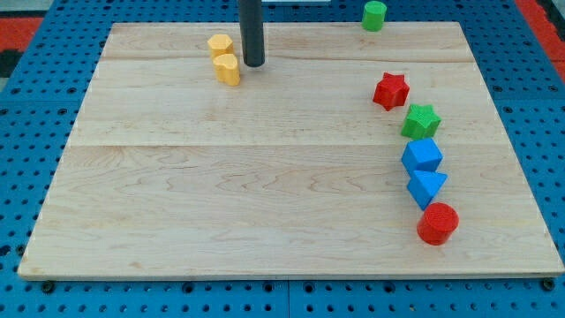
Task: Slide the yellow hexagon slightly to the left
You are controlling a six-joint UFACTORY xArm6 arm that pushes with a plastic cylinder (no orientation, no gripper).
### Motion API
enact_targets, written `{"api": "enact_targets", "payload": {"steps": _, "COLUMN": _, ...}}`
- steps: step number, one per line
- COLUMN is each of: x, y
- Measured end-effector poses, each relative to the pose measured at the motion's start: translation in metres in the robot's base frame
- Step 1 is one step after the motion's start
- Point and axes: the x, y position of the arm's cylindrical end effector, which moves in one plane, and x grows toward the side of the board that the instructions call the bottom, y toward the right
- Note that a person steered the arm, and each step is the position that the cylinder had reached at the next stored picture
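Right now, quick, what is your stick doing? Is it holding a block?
My tip: no gripper, so it holds nothing. It sits just to the view's right of the yellow hexagon and the other yellow block; contact cannot be told.

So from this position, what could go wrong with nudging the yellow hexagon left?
My tip sits just right of both yellow blocks, nearer the lower yellow block than the yellow hexagon. A straight leftward push may catch the lower block instead, or drag both, since they touch. The hexagon also lies near the board's top edge, so a skewed push could slide it off.
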Motion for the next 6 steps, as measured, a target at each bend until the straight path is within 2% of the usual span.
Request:
{"api": "enact_targets", "payload": {"steps": 1, "x": -0.015, "y": -0.05}}
{"api": "enact_targets", "payload": {"steps": 2, "x": -0.06, "y": -0.05}}
{"api": "enact_targets", "payload": {"steps": 3, "x": -0.047, "y": 0.029}}
{"api": "enact_targets", "payload": {"steps": 4, "x": 0.009, "y": 0.153}}
{"api": "enact_targets", "payload": {"steps": 5, "x": 0.035, "y": 0.246}}
{"api": "enact_targets", "payload": {"steps": 6, "x": 0.062, "y": 0.222}}
